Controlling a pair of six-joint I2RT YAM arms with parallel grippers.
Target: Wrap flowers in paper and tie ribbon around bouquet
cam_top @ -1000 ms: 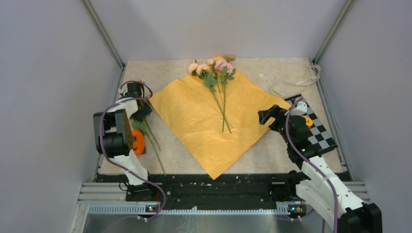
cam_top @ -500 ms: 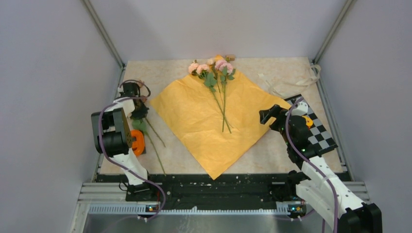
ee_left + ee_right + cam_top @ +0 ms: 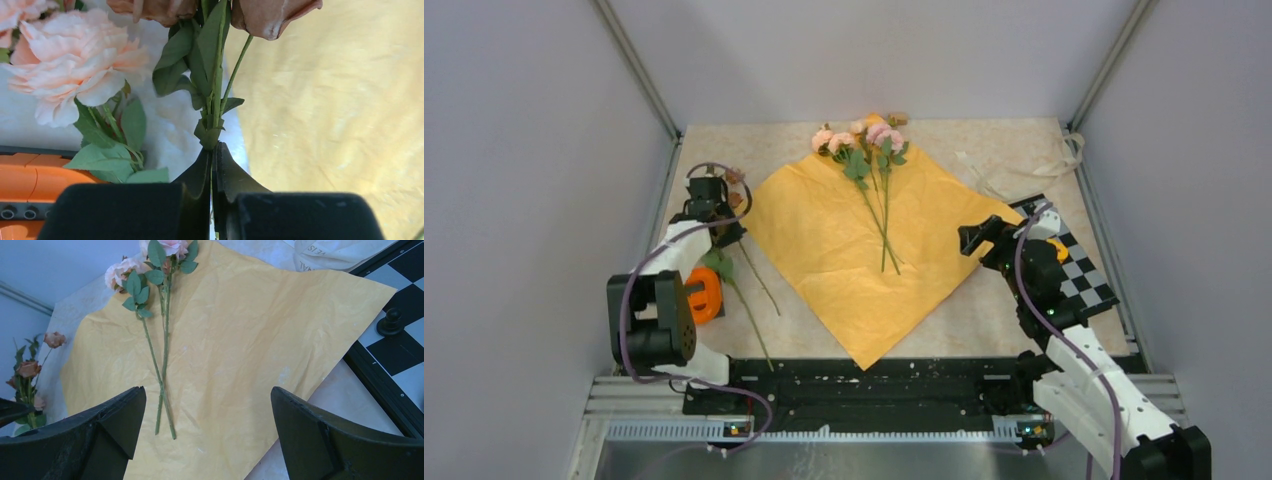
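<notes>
The orange paper (image 3: 854,250) (image 3: 250,350) lies flat as a diamond in mid-table. Three flowers (image 3: 872,170) (image 3: 161,340) rest on it, pink blooms at its far corner. My left gripper (image 3: 720,222) (image 3: 214,148) sits just off the paper's left corner, shut on the thin green stem of another flower (image 3: 216,95) with brownish-pink blooms (image 3: 734,182). A pale pink bloom (image 3: 75,55) lies on the table beside it. My right gripper (image 3: 970,240) (image 3: 207,391) hovers over the paper's right corner, open and empty. The cream ribbon (image 3: 1024,165) (image 3: 340,250) lies at the back right.
An orange-and-black object (image 3: 706,293) (image 3: 27,177) sits by the left arm. A checkerboard (image 3: 1079,270) (image 3: 400,360) with a dark pawn (image 3: 391,322) lies right of the paper. Grey walls close in the table on three sides.
My left gripper has closed on the flower stem and carried it a little toward the paper. The right arm has stayed still.
</notes>
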